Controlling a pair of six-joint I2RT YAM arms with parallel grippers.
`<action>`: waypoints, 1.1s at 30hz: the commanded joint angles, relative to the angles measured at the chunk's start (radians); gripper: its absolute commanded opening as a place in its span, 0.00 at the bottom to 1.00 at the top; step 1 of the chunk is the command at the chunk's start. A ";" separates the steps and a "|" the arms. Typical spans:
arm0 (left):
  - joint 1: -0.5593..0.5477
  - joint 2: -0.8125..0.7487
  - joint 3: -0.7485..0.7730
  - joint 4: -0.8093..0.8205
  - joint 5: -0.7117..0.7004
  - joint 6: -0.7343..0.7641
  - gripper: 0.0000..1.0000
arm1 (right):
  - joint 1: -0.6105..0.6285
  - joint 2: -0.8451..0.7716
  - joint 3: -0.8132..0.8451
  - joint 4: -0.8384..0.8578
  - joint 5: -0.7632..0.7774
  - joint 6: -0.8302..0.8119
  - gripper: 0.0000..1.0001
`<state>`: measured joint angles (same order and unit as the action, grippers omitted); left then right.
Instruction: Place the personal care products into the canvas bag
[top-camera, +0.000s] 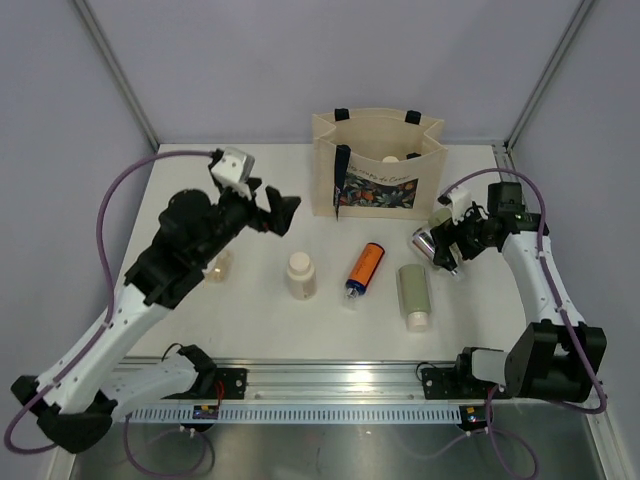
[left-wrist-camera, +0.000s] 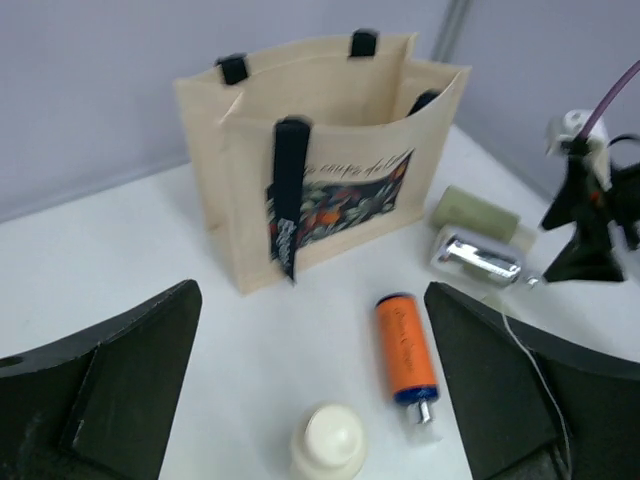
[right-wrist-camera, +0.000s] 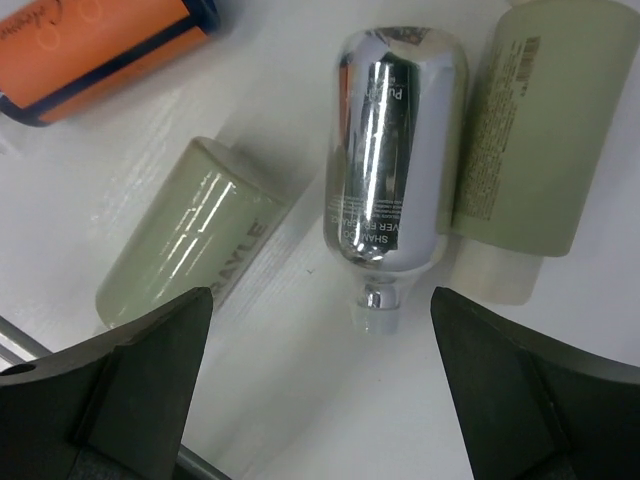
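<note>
While right gripper (right-wrist-camera: 320, 300) hovers spread wide over silver bottle (right-wrist-camera: 395, 150), left gripper (left-wrist-camera: 312, 295) gapes wide; both empty.

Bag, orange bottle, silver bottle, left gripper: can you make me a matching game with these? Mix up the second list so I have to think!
Column one
1. bag
2. orange bottle
3. silver bottle
4. left gripper

Column two
A. open, holding nothing
B. lying flat, with a blue tip
C. standing up, with dark handles
D. lying under the open right gripper

Right pairs: 1-C, 2-B, 3-D, 4-A
</note>
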<state>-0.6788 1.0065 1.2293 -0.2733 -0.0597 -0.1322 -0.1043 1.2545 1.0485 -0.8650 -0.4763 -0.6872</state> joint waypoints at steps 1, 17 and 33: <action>0.012 -0.141 -0.231 -0.043 -0.138 0.065 0.99 | 0.040 0.072 0.004 0.058 0.171 -0.003 1.00; 0.012 -0.451 -0.562 -0.136 -0.308 0.057 0.99 | 0.183 0.394 0.097 0.188 0.360 0.118 0.91; 0.012 -0.462 -0.565 -0.136 -0.347 0.060 0.99 | 0.221 0.485 0.081 0.212 0.357 0.141 0.83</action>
<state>-0.6693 0.5407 0.6594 -0.4549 -0.3763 -0.0784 0.1036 1.7424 1.1114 -0.6544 -0.0731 -0.5617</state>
